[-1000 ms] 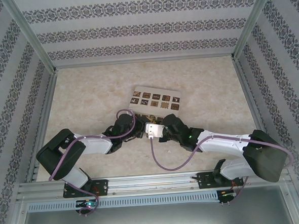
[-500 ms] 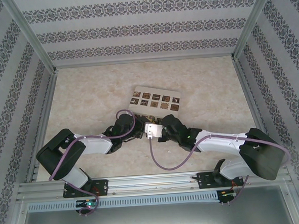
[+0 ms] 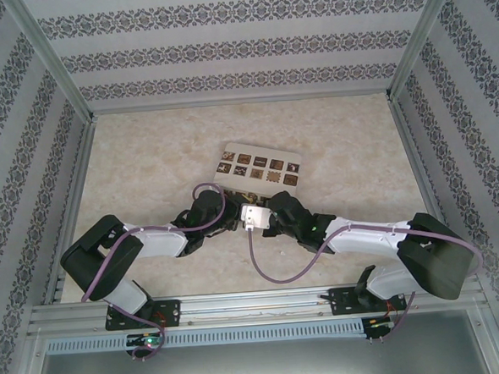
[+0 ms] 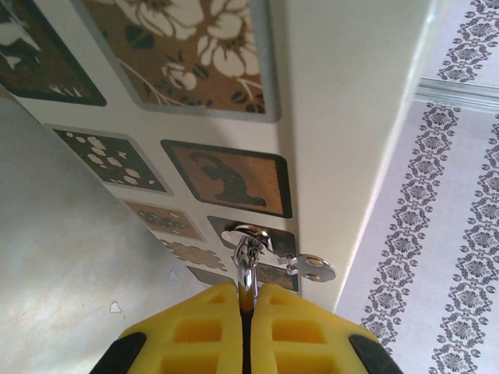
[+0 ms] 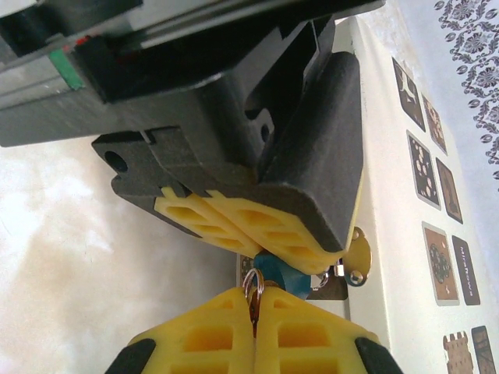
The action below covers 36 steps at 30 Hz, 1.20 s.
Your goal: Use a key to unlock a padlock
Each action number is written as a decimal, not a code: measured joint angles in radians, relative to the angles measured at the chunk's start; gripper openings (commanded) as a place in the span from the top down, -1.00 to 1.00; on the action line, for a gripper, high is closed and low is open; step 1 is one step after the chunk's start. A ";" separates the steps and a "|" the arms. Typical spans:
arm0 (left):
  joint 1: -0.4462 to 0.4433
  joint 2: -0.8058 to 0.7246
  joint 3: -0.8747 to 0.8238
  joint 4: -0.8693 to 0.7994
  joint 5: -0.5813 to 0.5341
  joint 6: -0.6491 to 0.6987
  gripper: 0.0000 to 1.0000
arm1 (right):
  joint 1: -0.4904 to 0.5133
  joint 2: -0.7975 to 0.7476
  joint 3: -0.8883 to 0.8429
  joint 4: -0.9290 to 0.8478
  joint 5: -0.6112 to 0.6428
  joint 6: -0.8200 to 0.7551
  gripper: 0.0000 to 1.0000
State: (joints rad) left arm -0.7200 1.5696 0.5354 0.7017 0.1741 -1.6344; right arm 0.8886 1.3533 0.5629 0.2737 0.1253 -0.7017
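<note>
In the right wrist view the teal padlock (image 5: 279, 273) is clamped between the yellow fingers (image 5: 234, 226) of my left gripper. Its silvery shackle (image 4: 248, 261) rises from my shut left gripper (image 4: 247, 296) into a metal hasp (image 4: 316, 267) on the cream box (image 4: 343, 117). My right gripper (image 5: 255, 300) is shut on the key (image 5: 254, 310), right under the padlock. Only a thin sliver of the key and its wire ring (image 5: 251, 282) show; the blade is hidden. From above, the left gripper (image 3: 234, 215) and right gripper (image 3: 266, 216) meet tip to tip.
The cream box with brown picture tiles (image 3: 261, 167) lies flat just beyond both grippers at the table's middle. Its hasp plate (image 5: 357, 261) sticks out beside the padlock. Patterned walls and metal frame rails (image 3: 73, 206) enclose the table. A purple cable (image 3: 272, 275) loops below the right wrist.
The right arm has edged a little left and forward, closing on the left gripper. The left arm has stayed put.
</note>
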 measured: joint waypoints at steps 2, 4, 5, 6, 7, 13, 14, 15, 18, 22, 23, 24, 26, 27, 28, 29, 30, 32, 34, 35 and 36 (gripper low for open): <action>0.000 0.000 0.000 0.000 0.000 -0.002 1.00 | 0.000 0.000 0.000 0.002 0.002 0.012 1.00; 0.000 0.000 0.000 0.001 -0.001 -0.005 1.00 | 0.005 0.000 -0.001 0.007 0.010 0.029 1.00; 0.000 0.000 0.000 0.001 -0.002 -0.006 1.00 | 0.006 0.000 -0.002 0.010 0.013 0.043 1.00; 0.000 0.000 0.000 0.002 -0.003 -0.008 1.00 | 0.006 0.000 -0.004 0.016 0.016 0.054 1.00; 0.000 0.000 0.000 0.002 -0.003 -0.010 1.00 | 0.006 0.000 -0.008 0.024 0.018 0.069 1.00; 0.000 0.000 0.000 0.016 -0.012 -0.017 1.00 | 0.006 0.002 -0.039 0.102 0.024 0.196 1.00; 0.000 0.000 0.000 0.017 -0.015 -0.017 1.00 | 0.006 0.005 -0.046 0.124 0.025 0.224 1.00; 0.000 0.000 0.000 0.018 -0.017 -0.017 1.00 | 0.006 0.008 -0.052 0.141 0.026 0.251 1.00; 0.002 0.000 0.000 0.018 -0.027 -0.019 1.00 | 0.006 0.027 -0.073 0.212 0.029 0.339 1.00; 0.002 0.000 0.000 0.017 -0.049 -0.020 1.00 | 0.006 0.064 -0.099 0.317 0.036 0.452 1.00; 0.002 0.000 0.000 0.017 -0.055 -0.020 1.00 | 0.006 0.074 -0.104 0.343 0.038 0.478 1.00; 0.002 0.000 0.000 0.017 -0.060 -0.020 1.00 | 0.006 0.081 -0.108 0.362 0.040 0.496 1.00; 0.002 0.001 0.000 0.017 -0.068 -0.020 1.00 | 0.006 0.095 -0.116 0.398 0.043 0.530 1.00; 0.002 0.001 0.000 0.018 -0.071 -0.020 1.00 | 0.006 0.100 -0.118 0.411 0.044 0.542 1.00; 0.002 0.002 0.000 0.018 -0.072 -0.020 1.00 | 0.006 0.104 -0.122 0.423 0.046 0.550 1.00; 0.002 0.002 0.000 0.018 -0.073 -0.020 1.00 | 0.006 0.107 -0.125 0.433 0.047 0.558 1.00; 0.002 0.003 0.000 0.018 -0.073 -0.020 1.00 | 0.009 0.108 -0.128 0.439 0.049 0.564 1.00; 0.002 0.003 0.000 0.018 -0.071 -0.020 1.00 | 0.012 0.110 -0.134 0.451 0.056 0.573 1.00; 0.002 0.003 0.000 0.020 -0.071 -0.020 0.86 | 0.013 0.111 -0.138 0.464 0.061 0.577 1.00; 0.002 0.003 0.000 0.020 -0.071 -0.019 0.76 | 0.013 0.112 -0.142 0.470 0.061 0.581 1.00; 0.002 0.003 0.000 0.020 -0.070 -0.019 0.68 | 0.013 0.113 -0.144 0.478 0.061 0.587 1.00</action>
State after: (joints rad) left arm -0.7181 1.5726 0.5354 0.7219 0.1040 -1.6535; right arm 0.9012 1.4666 0.4187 0.7517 0.1864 -0.1146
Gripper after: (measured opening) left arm 0.106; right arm 0.047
